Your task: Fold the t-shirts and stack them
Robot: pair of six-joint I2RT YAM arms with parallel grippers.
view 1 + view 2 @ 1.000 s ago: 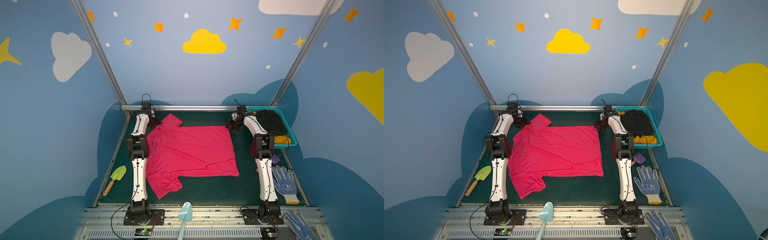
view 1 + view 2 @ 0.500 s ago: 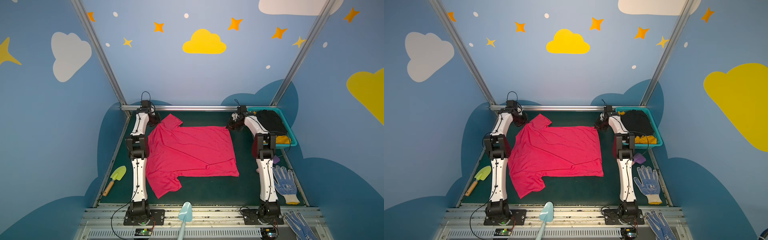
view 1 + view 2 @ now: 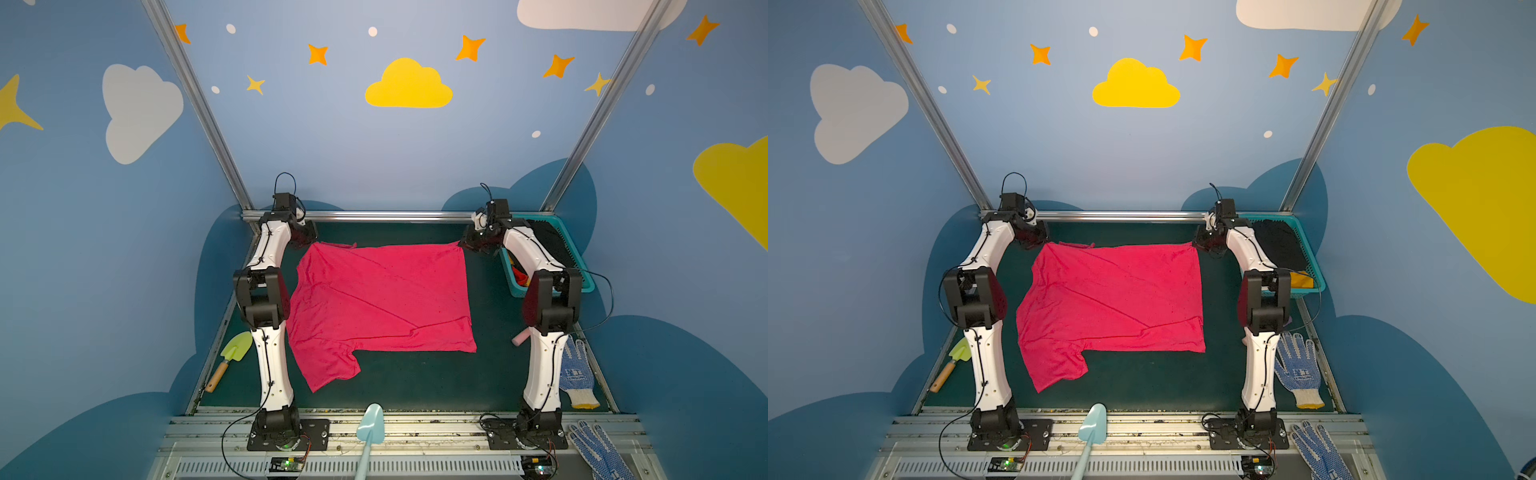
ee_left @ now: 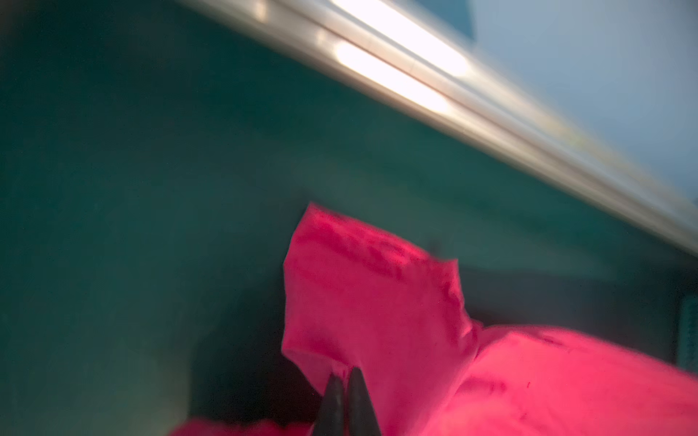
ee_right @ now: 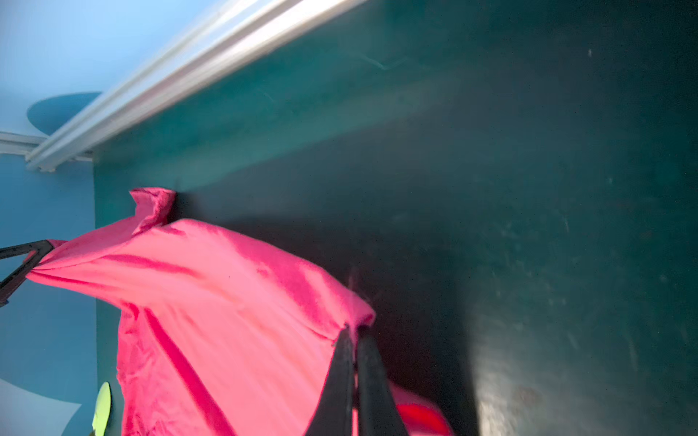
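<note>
Holding the shirt point(image 3: 382, 299) by its two far corners, along the cloth's upper edge in both top views. Pinching the upper-left corner with the left gripper point(image 4: 344, 373), jaws closed tight on a flap of fabric. Pinching the upper-right corner with the right gripper point(image 5: 355, 332), likewise closed on cloth. Spread mostly flat over the green mat point(image 3: 415, 386) at mid-frame, with a loose sleeve point(image 3: 328, 370) trailing to the lower left. Well apart from the basket point(image 3: 582, 274) at the right edge. Probably the start of the first fold. Next calls for carrying both lifted corners together part way toward the bottom of the frame, lowering them short of the near edge, and keeping the tension even to avoid skew or a slipped corner.
</note>
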